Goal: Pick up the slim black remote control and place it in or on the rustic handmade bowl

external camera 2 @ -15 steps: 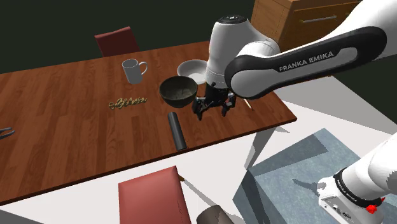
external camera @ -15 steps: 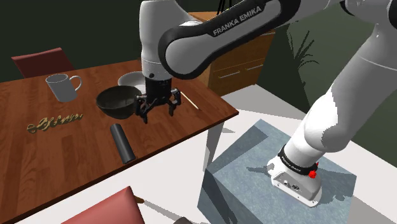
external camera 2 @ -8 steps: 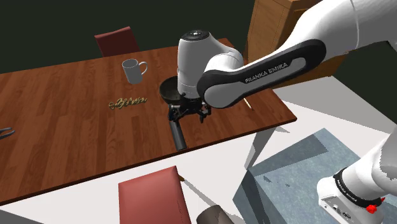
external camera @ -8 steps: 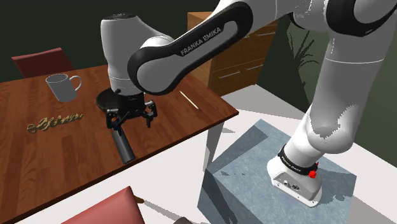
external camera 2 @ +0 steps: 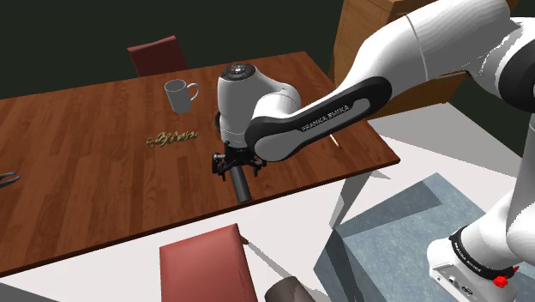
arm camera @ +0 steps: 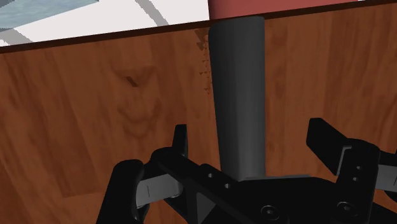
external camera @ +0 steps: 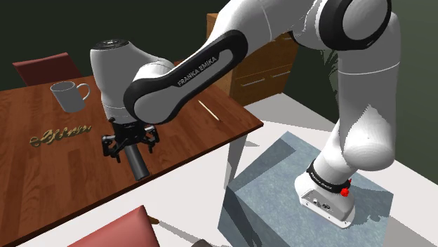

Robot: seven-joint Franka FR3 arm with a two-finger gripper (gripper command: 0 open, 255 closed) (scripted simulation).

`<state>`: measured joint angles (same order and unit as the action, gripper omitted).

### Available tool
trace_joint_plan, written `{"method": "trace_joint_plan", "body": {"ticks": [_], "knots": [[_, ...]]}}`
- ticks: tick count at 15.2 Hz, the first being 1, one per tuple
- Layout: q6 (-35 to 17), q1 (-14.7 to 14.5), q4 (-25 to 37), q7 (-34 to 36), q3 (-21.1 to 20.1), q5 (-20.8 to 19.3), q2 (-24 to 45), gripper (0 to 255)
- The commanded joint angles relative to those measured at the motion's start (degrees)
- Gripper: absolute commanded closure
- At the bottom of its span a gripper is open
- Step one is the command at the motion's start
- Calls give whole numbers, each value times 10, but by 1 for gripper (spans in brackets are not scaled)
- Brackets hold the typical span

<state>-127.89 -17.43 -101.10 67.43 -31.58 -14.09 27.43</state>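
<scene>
- Where the shoulder view looks down on the wooden table (external camera: 42, 161), the gripper (external camera: 128, 145) hangs low over one end of the slim dark remote (external camera: 139, 167). The remote lies flat near the table's front edge, and a white mug (external camera: 69, 95) stands well apart.
- Second exterior view: the gripper (external camera 2: 233, 163) hovers above the remote's (external camera 2: 242, 187) farther end.
- Wrist view: the black fingers (arm camera: 180, 141) stand apart on either side of the remote (arm camera: 238, 95) without touching it. The remote runs away from the gripper to the table's edge.
</scene>
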Motion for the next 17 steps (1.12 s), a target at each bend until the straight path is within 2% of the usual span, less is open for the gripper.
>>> {"method": "trace_joint_plan", "body": {"ticks": [1,10,11,17], "knots": [[-9,-4,0,4,4,-6,10,0],[-18,-7,-2,7,7,-11,18,0],[-18,-7,-2,7,7,-11,18,255],[-19,-6,-3,6,7,-11,17,255]]}}
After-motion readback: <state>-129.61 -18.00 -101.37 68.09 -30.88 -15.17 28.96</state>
